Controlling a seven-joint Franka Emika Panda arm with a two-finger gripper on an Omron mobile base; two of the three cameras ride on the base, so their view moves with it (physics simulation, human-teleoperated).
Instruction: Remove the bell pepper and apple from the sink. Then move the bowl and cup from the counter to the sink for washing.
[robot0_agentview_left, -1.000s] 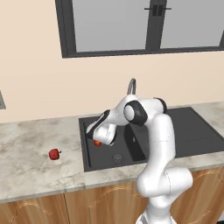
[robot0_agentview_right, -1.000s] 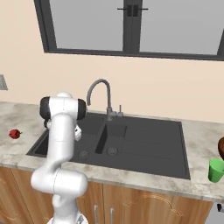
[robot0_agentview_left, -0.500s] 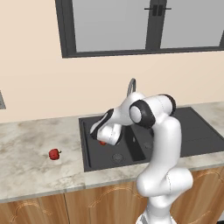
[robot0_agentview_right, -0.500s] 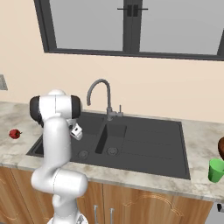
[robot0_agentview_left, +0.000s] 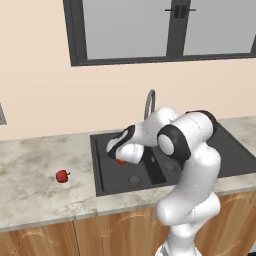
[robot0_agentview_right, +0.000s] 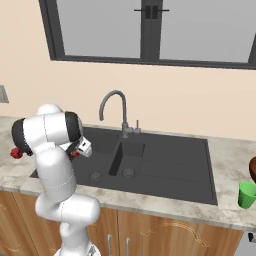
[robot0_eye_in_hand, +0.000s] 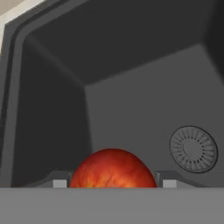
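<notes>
The orange-red apple (robot0_eye_in_hand: 113, 168) sits between my gripper's (robot0_eye_in_hand: 113, 181) two fingertips, which are shut on it above the floor of the dark sink's (robot0_eye_in_hand: 131, 100) left basin. From the left base view the apple (robot0_agentview_left: 120, 161) shows as a red patch under the gripper (robot0_agentview_left: 120, 158), over the sink (robot0_agentview_left: 107, 182). The deep-red bell pepper (robot0_agentview_left: 62, 175) lies on the counter (robot0_agentview_left: 35, 195) left of the sink. At the far right, the green cup (robot0_agentview_right: 246, 194) stands on the counter beside the brown bowl (robot0_agentview_right: 252, 169), which the frame edge cuts.
The curved grey faucet (robot0_agentview_right: 112, 100) rises behind the sink's divider. A round drain (robot0_eye_in_hand: 193, 149) lies in the basin floor below and right of the apple. The basin's walls stand close on the hand's left.
The arm's upper links have swung round toward the left. The hand, still shut on the apple, has stayed over the left basin.
</notes>
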